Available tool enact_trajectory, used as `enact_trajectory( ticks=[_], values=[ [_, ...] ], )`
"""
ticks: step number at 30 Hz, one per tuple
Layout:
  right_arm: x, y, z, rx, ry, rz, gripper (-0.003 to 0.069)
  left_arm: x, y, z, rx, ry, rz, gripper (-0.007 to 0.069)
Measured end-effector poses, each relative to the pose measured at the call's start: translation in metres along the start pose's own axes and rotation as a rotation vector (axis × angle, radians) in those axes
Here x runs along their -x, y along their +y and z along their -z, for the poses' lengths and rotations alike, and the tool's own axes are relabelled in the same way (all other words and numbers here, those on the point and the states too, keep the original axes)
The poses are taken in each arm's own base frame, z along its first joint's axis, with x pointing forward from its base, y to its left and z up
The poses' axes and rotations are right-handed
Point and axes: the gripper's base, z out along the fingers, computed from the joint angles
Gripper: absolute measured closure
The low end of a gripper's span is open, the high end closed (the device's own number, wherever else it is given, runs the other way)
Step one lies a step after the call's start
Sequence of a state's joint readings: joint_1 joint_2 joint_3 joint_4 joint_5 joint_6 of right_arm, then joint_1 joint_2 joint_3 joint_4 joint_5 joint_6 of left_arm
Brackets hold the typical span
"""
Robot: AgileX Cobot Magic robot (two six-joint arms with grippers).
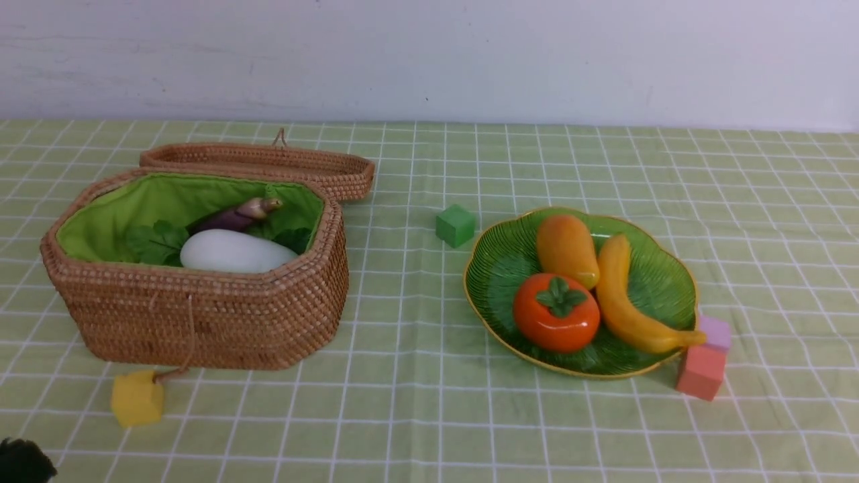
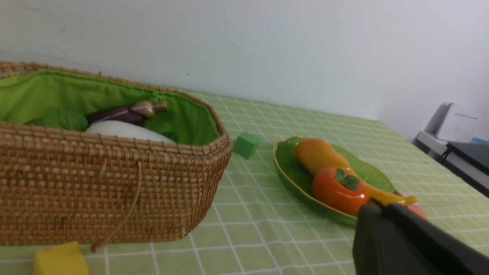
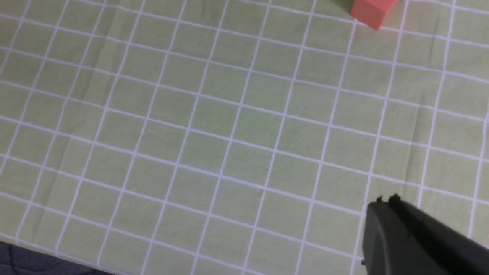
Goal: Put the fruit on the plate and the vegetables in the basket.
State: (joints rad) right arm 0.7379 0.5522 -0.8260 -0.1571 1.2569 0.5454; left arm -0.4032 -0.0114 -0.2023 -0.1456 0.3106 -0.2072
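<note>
Both of my end effectors are pressed together and hold nothing: my left end effector (image 2: 376,206) is raised near the basket (image 1: 201,315), my right end effector (image 3: 386,200) hangs over bare tabletop (image 3: 214,126) near a red cube (image 3: 372,11). On the plate (image 1: 500,268), the banana (image 1: 627,302) runs front to back, its near tip over the right rim; the mango (image 1: 567,249) lies likewise beside it; the persimmon (image 1: 556,312) sits cap up. Inside the basket, the radish (image 1: 231,251) lies crosswise, the eggplant (image 1: 231,216) behind it, stem pointing right.
</note>
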Motion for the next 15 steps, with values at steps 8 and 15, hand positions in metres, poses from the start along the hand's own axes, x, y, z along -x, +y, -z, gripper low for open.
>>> enact_trajectory(
  ticks=[8,15],
  values=[
    [-0.021,-0.014,0.012,0.046,-0.092,-0.021,0.0644,-0.019,0.007,-0.005,0.022,0.064,0.003,0.0637],
    [-0.023,-0.015,0.012,0.031,-0.075,-0.019,0.0625,-0.023,0.008,-0.005,0.03,0.099,0.003,0.0634]
  ],
)
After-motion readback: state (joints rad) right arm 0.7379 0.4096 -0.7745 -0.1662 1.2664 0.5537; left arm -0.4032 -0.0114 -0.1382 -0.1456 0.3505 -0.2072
